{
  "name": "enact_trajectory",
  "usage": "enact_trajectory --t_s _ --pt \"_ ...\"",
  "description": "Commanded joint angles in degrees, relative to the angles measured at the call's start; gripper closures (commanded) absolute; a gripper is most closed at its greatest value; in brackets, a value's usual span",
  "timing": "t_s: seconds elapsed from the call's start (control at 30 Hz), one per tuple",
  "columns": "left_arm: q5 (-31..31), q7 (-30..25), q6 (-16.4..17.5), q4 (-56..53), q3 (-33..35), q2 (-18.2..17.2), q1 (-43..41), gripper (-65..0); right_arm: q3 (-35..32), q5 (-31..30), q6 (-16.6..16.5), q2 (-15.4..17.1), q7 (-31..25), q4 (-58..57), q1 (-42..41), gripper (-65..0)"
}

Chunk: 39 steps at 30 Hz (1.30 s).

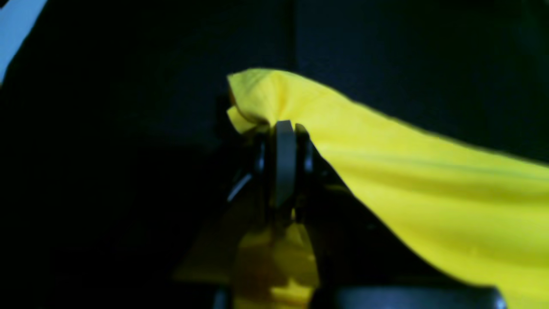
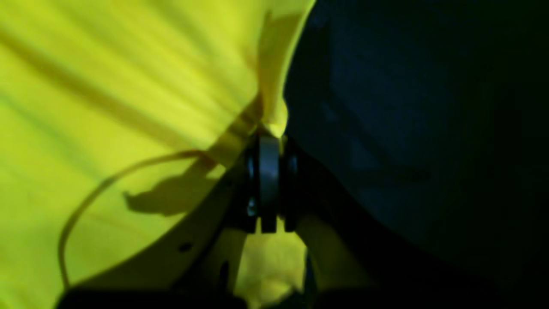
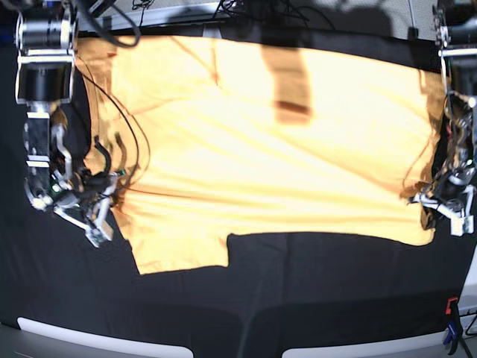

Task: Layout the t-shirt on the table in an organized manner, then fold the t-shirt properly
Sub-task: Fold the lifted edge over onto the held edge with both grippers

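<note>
The t-shirt (image 3: 261,142) lies spread across the middle of the table (image 3: 298,298), reaching from near its left edge to near its right edge, one sleeve pointing toward the front edge.

Left of the base view: your right gripper (image 3: 95,224) is closed tight on a pinch of the shirt's left side; the wrist view shows cloth bunched between the jaws.

Right of the base view: your left gripper (image 3: 447,205) is likewise clamped on the shirt's right side, fabric pulled into a taut ridge.

Judgement: light, soft, limp cotton; it will sag and wrinkle wherever unsupported and drag on the black cloth. Grip hems, seams or corners, both sides together, and keep mild tension.
</note>
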<state>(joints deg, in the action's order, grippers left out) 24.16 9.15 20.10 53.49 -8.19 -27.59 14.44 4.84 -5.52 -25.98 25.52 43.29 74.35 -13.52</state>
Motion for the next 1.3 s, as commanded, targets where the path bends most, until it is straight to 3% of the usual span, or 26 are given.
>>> enact_trajectory --t_s 0.0,0.5,0.73,0.97,1.27 --pt "0.6 -0.9 0.7 2.1 -1.1 -1.3 0.5 0.0 1.9 0.4 0.4 1.3 0.4 3.0 0.0 0.0" --pt "3.5 0.1 1.2 21.3 -10.3 -1.3 -19.3 0.0 14.1 -10.1 0.3 1.3 1.1 29.8 25.2 0.0" --pt "3.5 0.3 1.3 25.0 -14.4 -1.3 -26.0 0.0 18.4 -10.3 0.3 0.1 1.1 36.1 35.1 0.0" --pt "3.3 0.7 2.5 25.1 -15.5 -1.3 -30.8 0.0 22.6 -10.3 0.0 -3.8 0.7 40.5 41.2 0.0" --pt "-2.1 0.6 2.4 25.1 -15.5 -1.4 -33.0 0.0 22.5 -9.7 -0.7 -4.1 2.5 40.5 44.6 0.0"
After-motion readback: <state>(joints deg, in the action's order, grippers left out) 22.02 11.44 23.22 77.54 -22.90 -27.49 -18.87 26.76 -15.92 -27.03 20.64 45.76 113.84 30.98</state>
